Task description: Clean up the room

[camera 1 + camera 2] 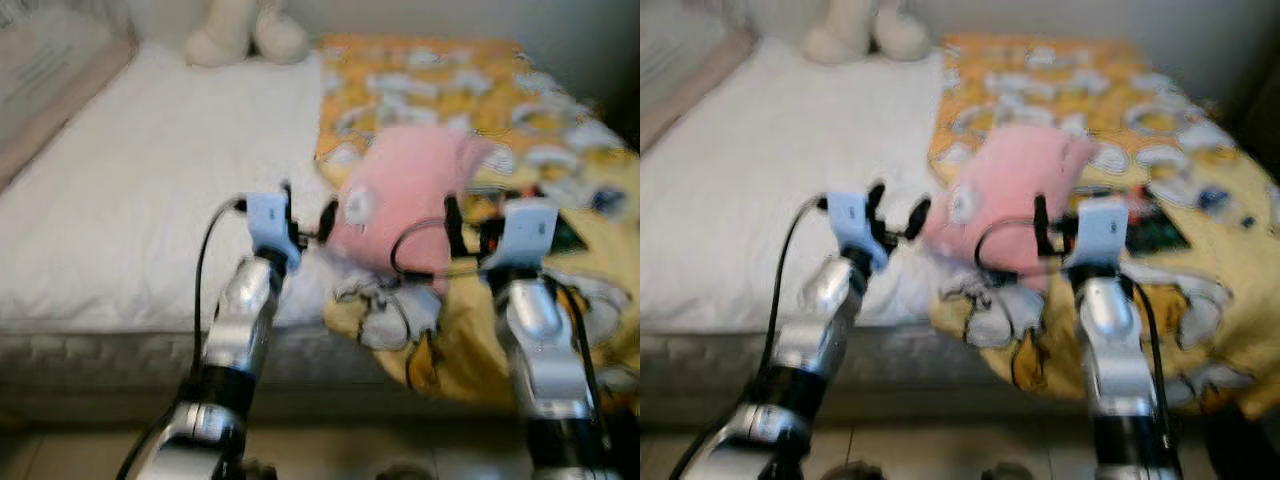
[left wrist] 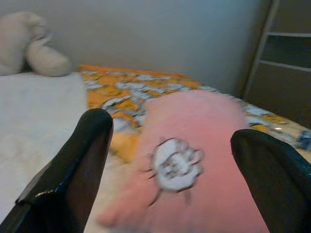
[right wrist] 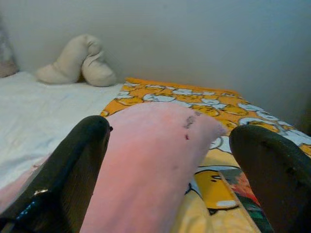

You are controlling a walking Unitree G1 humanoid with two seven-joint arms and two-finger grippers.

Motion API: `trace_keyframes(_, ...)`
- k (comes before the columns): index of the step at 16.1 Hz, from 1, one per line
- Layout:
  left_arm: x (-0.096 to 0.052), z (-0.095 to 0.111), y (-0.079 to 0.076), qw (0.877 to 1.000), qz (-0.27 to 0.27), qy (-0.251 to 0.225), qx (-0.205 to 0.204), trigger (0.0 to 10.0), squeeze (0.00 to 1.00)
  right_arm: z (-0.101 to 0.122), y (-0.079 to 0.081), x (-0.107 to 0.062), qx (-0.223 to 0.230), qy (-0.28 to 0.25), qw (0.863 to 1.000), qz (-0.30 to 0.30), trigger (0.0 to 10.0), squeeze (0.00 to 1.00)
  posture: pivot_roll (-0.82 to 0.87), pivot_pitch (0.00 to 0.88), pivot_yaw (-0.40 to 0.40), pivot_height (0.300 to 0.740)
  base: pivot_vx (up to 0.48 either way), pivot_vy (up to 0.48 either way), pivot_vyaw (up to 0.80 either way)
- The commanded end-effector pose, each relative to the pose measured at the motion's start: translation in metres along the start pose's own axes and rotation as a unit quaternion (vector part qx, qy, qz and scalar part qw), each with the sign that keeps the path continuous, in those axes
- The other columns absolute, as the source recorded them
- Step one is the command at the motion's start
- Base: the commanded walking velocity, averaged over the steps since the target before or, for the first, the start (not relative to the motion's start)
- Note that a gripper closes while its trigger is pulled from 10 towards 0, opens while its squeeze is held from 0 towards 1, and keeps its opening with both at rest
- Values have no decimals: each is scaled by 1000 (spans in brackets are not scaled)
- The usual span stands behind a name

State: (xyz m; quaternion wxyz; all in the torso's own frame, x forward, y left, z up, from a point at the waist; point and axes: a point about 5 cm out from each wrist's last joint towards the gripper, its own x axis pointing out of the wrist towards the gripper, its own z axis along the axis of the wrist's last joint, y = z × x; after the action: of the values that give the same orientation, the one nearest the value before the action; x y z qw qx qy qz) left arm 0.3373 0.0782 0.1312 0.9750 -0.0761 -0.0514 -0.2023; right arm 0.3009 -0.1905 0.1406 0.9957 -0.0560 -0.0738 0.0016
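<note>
My left claw [image 1: 308, 222] and right claw [image 1: 468, 228] both gape wide on either side of the pink pillow [image 1: 400, 195], which lies on the yellow blanket [image 1: 470, 90] on the bed [image 1: 140, 190].

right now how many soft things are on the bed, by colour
pink plush toy: 1, between the open left claw and open right claw
cream plush toy: 1, at the far end of the white mattress
yellow patterned blanket: 1
total: 3
</note>
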Motion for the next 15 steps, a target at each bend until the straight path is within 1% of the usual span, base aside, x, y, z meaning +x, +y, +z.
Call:
trace_keyframes(1,7,5,-9,1000,-24,-10,1,10000,0,2,-3,1,-1,-6,1000,-8,10000,0,-184,9,47,718,356,-319,0)
trace_keyframes(3,8,1,-9,1000,-27,-3,-5,10000,0,-1,-3,0,-1,-5,1000,-11,10000,0,-194,0,59,718,356,-319,0)
trace_keyframes(7,10,1,-9,999,-32,-2,-9,10000,0,-5,-4,2,19,2,1000,-25,10000,0,-187,0,74,718,352,-322,0)
trace_keyframes(8,9,2,-9,999,-28,-7,-15,10000,0,-7,-3,0,19,7,1000,-22,10000,0,-182,8,73,718,446,0,0)
trace_keyframes(10,8,2,-5,1000,-15,-13,-2,10000,0,-11,-4,-1,21,15,999,-21,10000,0,-175,18,67,718,0,0,0)
trace_keyframes(12,10,5,-3,1000,-18,-12,6,10000,0,-11,-4,0,22,14,999,-21,10000,0,-171,19,66,718,0,0,0)
trace_keyframes(15,15,14,5,1000,7,-22,-8,10000,0,-8,-3,3,22,9,1000,-21,10000,0,-173,15,65,718,404,0,0)
